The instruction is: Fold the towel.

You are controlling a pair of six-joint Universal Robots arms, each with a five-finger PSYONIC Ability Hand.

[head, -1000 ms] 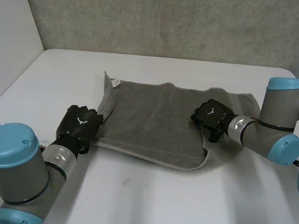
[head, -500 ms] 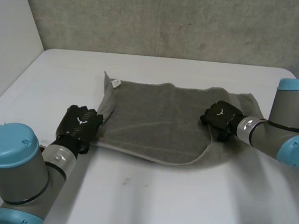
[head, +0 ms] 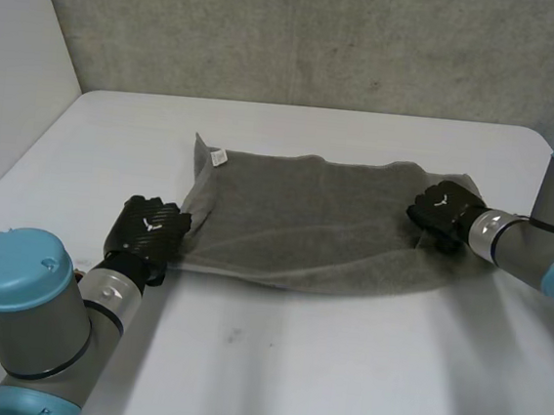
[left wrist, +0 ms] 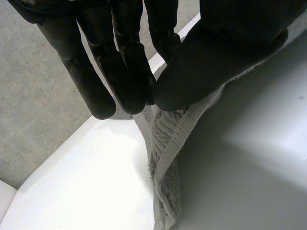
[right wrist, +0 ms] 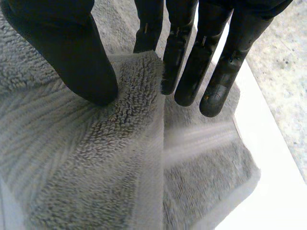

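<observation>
Fingers point(left wrist: 103, 86) of the left hand point(head: 147, 232) are straight and close against the thumb point(left wrist: 192, 67), with the hem of the towel point(head: 305, 225) pinched between them. That hand grasps the near left corner. It ends the left arm point(head: 31, 311), the nearest thing, low at the table's front.

Count: 1 towel, 2 hands, 2 arms, 1 table point(head: 291, 366), 1 tag.

Towel is grey terry, spread wide across the middle of the white table, long side running from hand to hand. In the left wrist view the ribbed hem point(left wrist: 165, 143) comes off the table and rises up into the pinch.

Further in, the right hand point(head: 441, 212) sits at the towel's right end, on the end of the right arm point(head: 547, 258). In the right wrist view its thumb point(right wrist: 72, 52) presses on top of a raised corner of cloth point(right wrist: 96, 158), and its fingers point(right wrist: 216, 72) reach down past that edge, one tucked behind it. So this hand also grips the towel. A lower layer of the same towel lies flat under the fingertips.

Far left corner of the towel is turned up a little, and a small white tag point(head: 216, 156) shows there.

Behind the table is 1 rough grey wall point(head: 323, 35).
</observation>
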